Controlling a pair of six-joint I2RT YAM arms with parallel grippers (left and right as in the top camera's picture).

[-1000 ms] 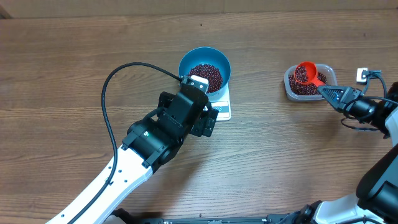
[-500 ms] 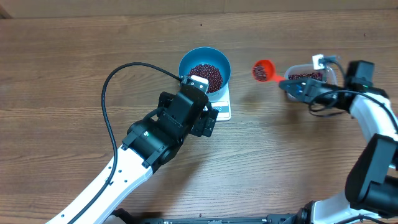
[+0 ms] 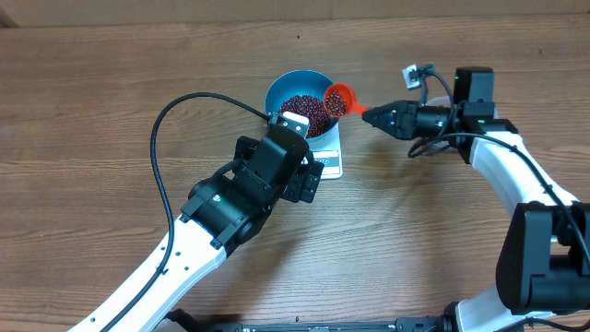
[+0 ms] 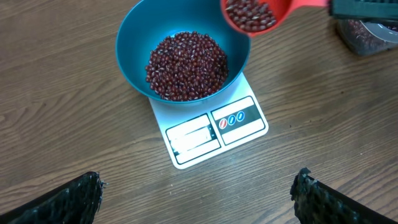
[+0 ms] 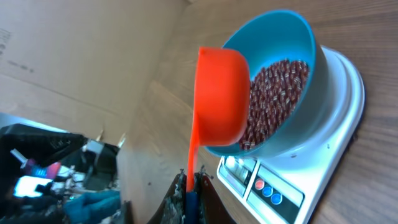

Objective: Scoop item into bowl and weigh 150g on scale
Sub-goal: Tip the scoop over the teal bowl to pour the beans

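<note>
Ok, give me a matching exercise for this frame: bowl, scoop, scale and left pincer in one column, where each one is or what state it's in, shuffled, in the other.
Column 1
1. bowl
2. scoop
3. scale
4. left pincer

Column 2
A. open and empty, above the table in front of the scale
B. lying flat under the bowl
C. held by the right pincer at the bowl's rim, loaded with beans
D. sitting on the scale with a heap of beans inside

Pairs: 1-D, 2-C, 3-B, 4-A
</note>
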